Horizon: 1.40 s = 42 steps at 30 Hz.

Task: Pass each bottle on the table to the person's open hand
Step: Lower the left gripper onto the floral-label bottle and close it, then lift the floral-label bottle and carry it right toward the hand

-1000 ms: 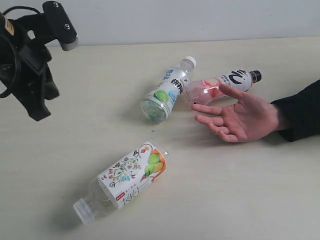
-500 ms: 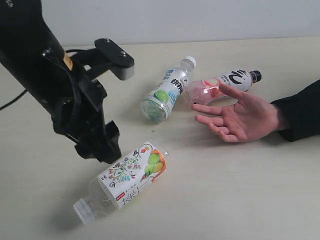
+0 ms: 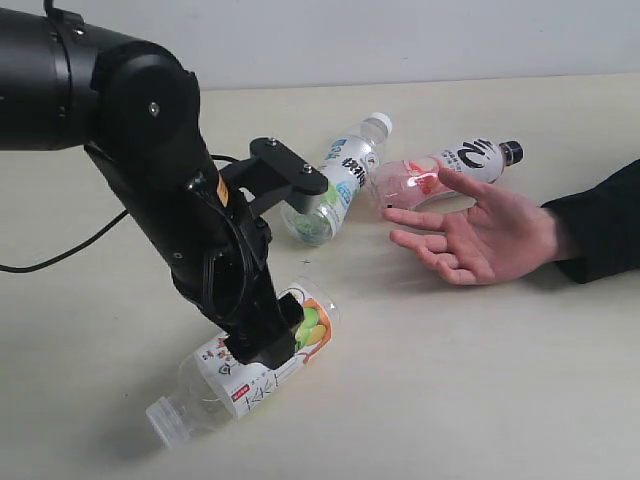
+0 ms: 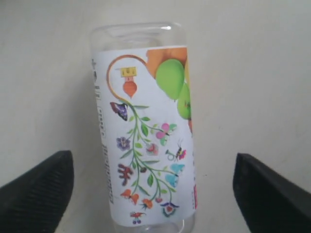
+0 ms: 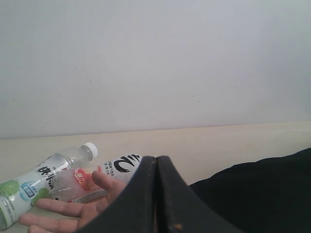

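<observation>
floral-and-fruit bottle (image 4: 146, 121): lies on its side on the table (image 3: 480, 390) | left gripper (image 3: 262, 345): over its label, jaws spread wide to either side, not touching, grasping nothing | right gripper (image 5: 156, 194): clenched, empty | person's open hand (image 3: 480, 235): palm up, well apart, near green-and-blue bottle (image 3: 335, 180) and pink bottle with black cap (image 3: 450, 165)

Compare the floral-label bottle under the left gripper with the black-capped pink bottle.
The clear plastic bottle with the white floral-and-fruit label has a pale cap; the clear pink-labelled bottle has a black one. The floral bottle lies inside the open left gripper; the pink bottle lies beside the person's open hand. Both lie sideways on the cream table.
</observation>
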Motion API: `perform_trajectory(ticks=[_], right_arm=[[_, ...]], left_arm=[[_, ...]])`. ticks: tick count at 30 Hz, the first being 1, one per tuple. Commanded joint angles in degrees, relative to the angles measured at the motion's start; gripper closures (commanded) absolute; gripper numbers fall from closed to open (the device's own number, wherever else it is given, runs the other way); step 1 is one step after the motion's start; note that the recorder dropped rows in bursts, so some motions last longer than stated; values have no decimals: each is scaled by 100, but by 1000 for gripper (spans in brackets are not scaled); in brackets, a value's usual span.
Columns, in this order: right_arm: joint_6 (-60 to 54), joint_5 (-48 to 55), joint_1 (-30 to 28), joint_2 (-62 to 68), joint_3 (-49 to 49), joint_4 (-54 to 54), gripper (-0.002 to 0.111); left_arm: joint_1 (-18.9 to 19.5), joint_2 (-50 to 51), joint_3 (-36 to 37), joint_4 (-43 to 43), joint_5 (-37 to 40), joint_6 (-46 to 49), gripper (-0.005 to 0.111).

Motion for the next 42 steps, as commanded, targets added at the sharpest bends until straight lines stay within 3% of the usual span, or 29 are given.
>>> perform_trajectory(ticks=[1, 35, 38, 42], right_arm=[[-17, -50, -24, -35, 29, 4, 108], [-18, -22, -24, -35, 29, 4, 108], [-18, -22, -24, -35, 29, 4, 108], [-18, -22, -24, -35, 29, 4, 108]], left_arm=[[-25, 143, -41, 182, -103, -47, 19], [-25, 675, -41, 315, -55, -73, 20], [-25, 752, -41, 315, -46, -73, 31], [-25, 818, -44, 372, -76, 56, 67]])
